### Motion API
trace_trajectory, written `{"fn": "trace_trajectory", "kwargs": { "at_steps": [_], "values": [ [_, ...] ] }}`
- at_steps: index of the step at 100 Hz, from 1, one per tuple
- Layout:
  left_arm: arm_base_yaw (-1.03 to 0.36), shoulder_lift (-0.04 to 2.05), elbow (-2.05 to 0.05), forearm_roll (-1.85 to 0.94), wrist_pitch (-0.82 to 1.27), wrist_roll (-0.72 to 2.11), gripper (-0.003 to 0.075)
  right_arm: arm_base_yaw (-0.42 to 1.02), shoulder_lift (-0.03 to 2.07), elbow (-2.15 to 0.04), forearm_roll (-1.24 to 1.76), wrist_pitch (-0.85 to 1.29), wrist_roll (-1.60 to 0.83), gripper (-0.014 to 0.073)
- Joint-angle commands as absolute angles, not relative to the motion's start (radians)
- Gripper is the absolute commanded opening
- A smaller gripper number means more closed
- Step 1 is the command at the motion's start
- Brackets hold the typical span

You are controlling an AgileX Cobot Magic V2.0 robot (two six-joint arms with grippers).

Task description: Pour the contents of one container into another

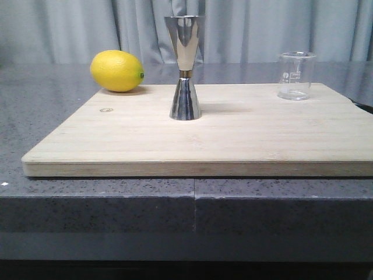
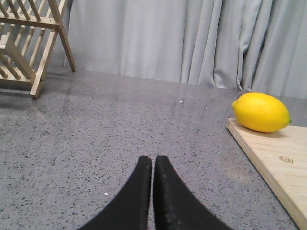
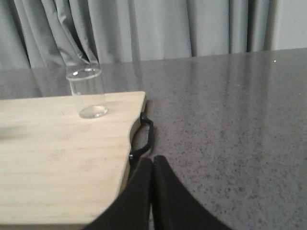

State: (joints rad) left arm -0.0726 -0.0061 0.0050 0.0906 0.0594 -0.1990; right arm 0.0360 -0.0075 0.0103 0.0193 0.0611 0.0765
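Standing upright near the middle of the wooden cutting board (image 1: 245,140), the steel jigger (image 1: 185,67) shows its whole shape in the front view, two cones joined at a narrow gold-tinted waist. The glass beaker (image 1: 296,76) stands upright too, near the far right corner of the board, well apart from the jigger. Its printed marks are faint and cannot be read, and it is hard to tell from any view whether there is liquid inside. In the right wrist view the beaker (image 3: 88,93) appears on the board; only the jigger's base just shows at the left edge of that picture.

The lemon (image 1: 117,70) lies at the far left corner of the board. The left wrist view shows the lemon (image 2: 262,112) resting on that corner, and the board (image 2: 273,158) is cut off by the picture's edge.

The left gripper (image 2: 153,165) is over the grey stone counter (image 2: 120,129), beside the board, with its two black fingers pressed together and nothing between them. The right gripper (image 3: 152,165) is also clenched on nothing, just beside the board's black handle (image 3: 143,136), which is partly hidden under the board's edge. Neither gripper appears in the front view.

A wooden rack (image 2: 26,40) stands far on the counter, only partly in the picture. Grey curtains (image 1: 87,29) close the background.
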Motion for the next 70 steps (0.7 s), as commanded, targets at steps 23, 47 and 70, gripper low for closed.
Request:
{"fn": "trace_trajectory", "kwargs": {
  "at_steps": [23, 47, 70],
  "values": [
    [-0.069, -0.028, 0.026, 0.083, -0.012, -0.197, -0.0021, 0.028, -0.03, 0.037, -0.008, -0.025, 0.096, -0.005],
    [-0.069, -0.028, 0.026, 0.083, -0.012, -0.197, -0.0021, 0.005, -0.03, 0.037, -0.008, -0.017, 0.096, -0.005],
    [-0.069, -0.028, 0.026, 0.083, -0.012, -0.197, -0.0021, -0.011, -0.03, 0.037, -0.008, -0.017, 0.096, -0.005]
  ]
}}
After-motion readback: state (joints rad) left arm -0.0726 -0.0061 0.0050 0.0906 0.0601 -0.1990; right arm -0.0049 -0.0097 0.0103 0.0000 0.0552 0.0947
